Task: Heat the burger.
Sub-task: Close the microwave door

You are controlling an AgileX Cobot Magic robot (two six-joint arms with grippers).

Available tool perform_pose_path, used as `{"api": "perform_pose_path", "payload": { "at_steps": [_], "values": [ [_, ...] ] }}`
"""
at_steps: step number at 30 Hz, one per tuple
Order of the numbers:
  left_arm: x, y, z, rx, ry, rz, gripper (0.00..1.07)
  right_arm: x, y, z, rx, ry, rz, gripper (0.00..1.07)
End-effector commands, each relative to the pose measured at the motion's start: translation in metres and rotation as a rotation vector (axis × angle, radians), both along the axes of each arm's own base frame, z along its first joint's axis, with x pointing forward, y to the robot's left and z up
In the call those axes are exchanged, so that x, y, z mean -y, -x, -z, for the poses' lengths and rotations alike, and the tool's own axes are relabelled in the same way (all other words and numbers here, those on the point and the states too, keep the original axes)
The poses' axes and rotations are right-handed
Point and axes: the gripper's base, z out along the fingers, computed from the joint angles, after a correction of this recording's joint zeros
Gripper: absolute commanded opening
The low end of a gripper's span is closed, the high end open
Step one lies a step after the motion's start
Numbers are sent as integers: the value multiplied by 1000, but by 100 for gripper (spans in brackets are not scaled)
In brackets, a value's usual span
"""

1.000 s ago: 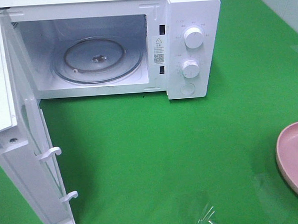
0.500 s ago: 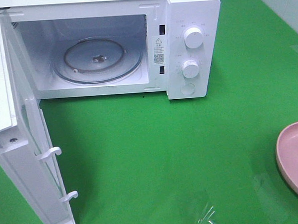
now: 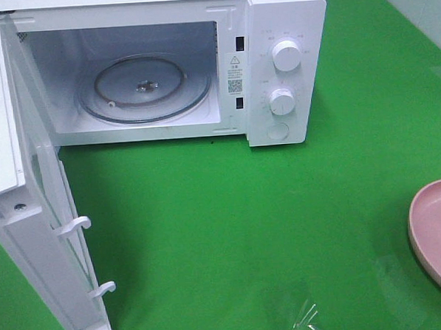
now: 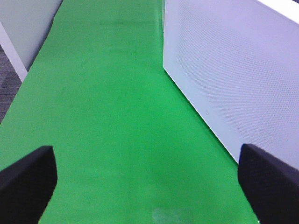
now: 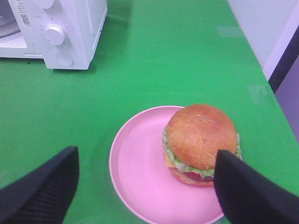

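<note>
Soft, squashy burger (image 5: 201,135) sitting on pink plate (image 5: 140,172) on the bench, both sets of fingers (image 5: 42,186) spread wide and empty; probably best pinched gently around the bun's sides.

We see bright, even overhead light. The open microwave (image 3: 164,68) casts a soft shadow on the green surface (image 3: 231,223) below its door (image 3: 39,241). A small glare patch shows on the surface near the front edge. Both hands' fingers (image 5: 39,189) look dark and blurred, out of focus; the burger (image 5: 201,142) between them is fairly sharp.
</note>
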Motion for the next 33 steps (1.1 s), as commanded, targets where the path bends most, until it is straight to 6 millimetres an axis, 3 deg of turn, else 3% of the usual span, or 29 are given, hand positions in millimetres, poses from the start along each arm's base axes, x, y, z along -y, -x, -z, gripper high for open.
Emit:
{"api": "perform_pose_path", "payload": {
  "at_steps": [1,33],
  "values": [
    [0,3,-1,36,3,-5,98,0,3,1,31,9,0,76],
    [0,3,-1,36,3,-5,98,0,3,1,30,9,0,76]
  ]
}}
